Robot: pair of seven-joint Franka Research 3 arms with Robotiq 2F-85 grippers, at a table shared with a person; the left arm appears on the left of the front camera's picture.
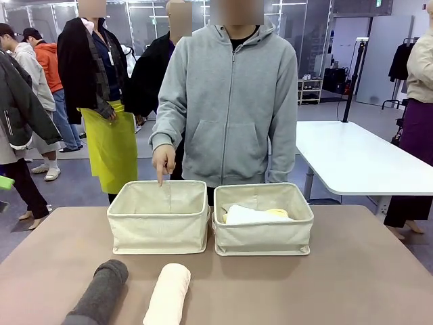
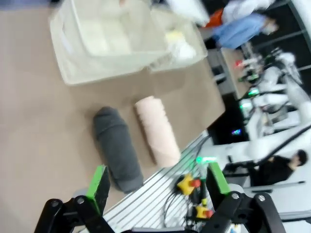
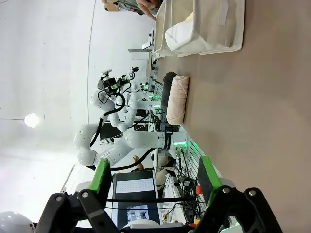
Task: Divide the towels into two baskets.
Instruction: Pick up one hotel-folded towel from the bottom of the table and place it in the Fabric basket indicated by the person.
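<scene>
The left gripper (image 2: pixel 158 187) stands wide open and empty, touching nothing. It hangs above the near edge of the table (image 2: pixel 43 126), tilted down toward it. The grey towel (image 2: pixel 116 148) lies just ahead of its fingers, nearer the left one. The cream towel (image 2: pixel 156 131) lies beside the grey one, with a clear gap between them, ahead of the gap between the jaws. Farther ahead the left basket (image 2: pixel 97 43) and the right basket (image 2: pixel 187 46) stand touching.

The right gripper (image 3: pixel 154 179) is also spread open and holds nothing. Its wrist is rolled sideways and it is raised off the table. The cream towel lies well ahead of it and the right basket farther on, with a white towel (image 3: pixel 177 36) inside. A yellow towel (image 1: pixel 279 214) lies next to the white one. A person's hand (image 1: pixel 164 161) points down at the left basket's far rim.
</scene>
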